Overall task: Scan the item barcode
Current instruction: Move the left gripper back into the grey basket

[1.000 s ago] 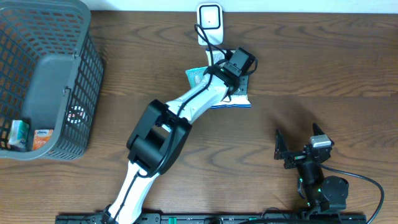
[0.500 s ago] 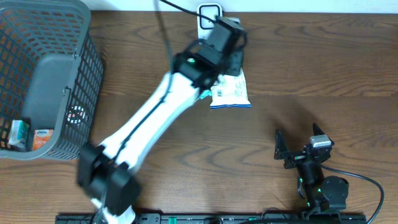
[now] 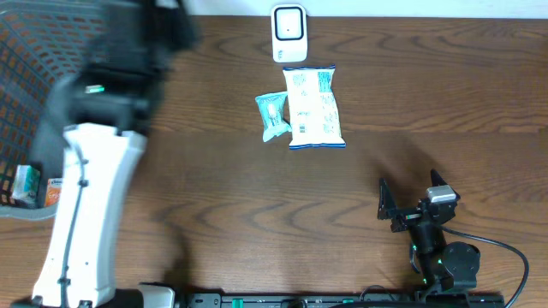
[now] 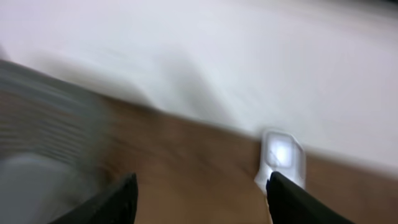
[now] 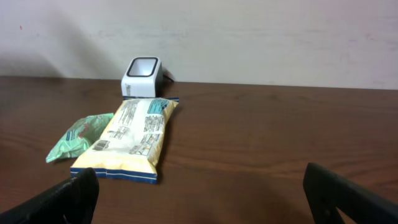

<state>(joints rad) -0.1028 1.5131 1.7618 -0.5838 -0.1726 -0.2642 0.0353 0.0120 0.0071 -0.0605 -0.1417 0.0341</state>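
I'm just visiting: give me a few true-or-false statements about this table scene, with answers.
1. The snack bag lies on the table just in front of the scanner. True.
2. The left gripper holds the snack bag. False: it is open and empty, over by the basket.
3. The green packet is inside the basket. False: it lies on the table beside the snack bag.
4. The right gripper is open and empty. True.

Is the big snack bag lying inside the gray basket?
No, the snack bag lies on the table right in front of the white scanner, beside a green packet.
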